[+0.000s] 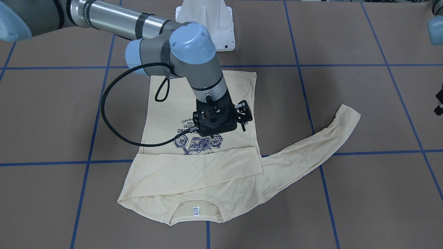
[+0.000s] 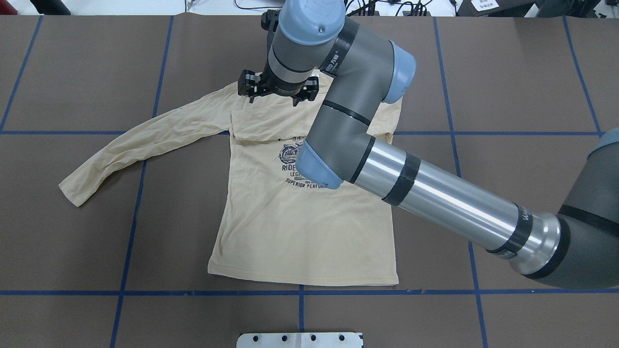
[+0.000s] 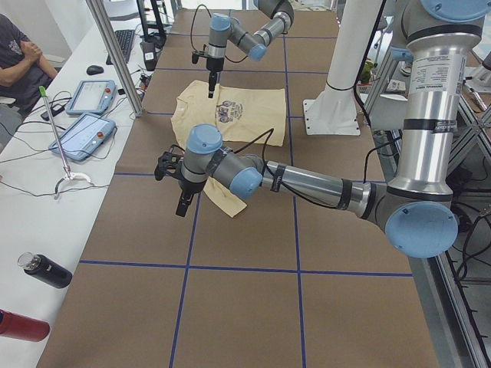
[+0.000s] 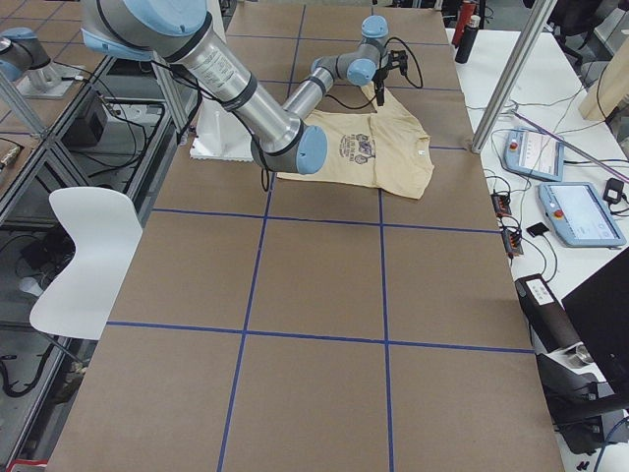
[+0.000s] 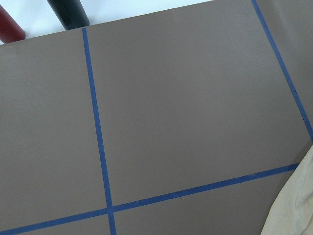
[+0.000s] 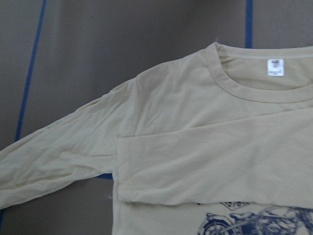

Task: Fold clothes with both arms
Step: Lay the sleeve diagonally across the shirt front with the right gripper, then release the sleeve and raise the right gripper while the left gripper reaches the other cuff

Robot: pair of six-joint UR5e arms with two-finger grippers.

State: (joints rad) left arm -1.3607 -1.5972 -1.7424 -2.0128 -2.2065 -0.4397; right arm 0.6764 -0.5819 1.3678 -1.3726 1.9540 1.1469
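The cream-yellow long-sleeved T-shirt (image 1: pixel 204 183) lies flat on the brown table, print up, neck label (image 1: pixel 196 210) on the far side from me. One sleeve (image 2: pixel 258 126) is folded across the chest above the print. The other sleeve (image 2: pixel 145 140) stretches out flat toward my left. My right gripper (image 1: pixel 214 129) points down above the chest print; it is open. My left gripper (image 3: pixel 182 205) hangs above bare table just beyond the stretched sleeve's cuff (image 3: pixel 228 201), holding nothing that shows; it is open.
The white pedestal base (image 1: pixel 207 24) stands at my side of the table. Blue tape lines (image 2: pixel 300 292) grid the brown table. A black bottle (image 3: pixel 46 270) and a red bottle (image 3: pixel 23 326) stand on the operators' white bench, with tablets (image 3: pixel 84 134) and a seated person (image 3: pixel 19 57).
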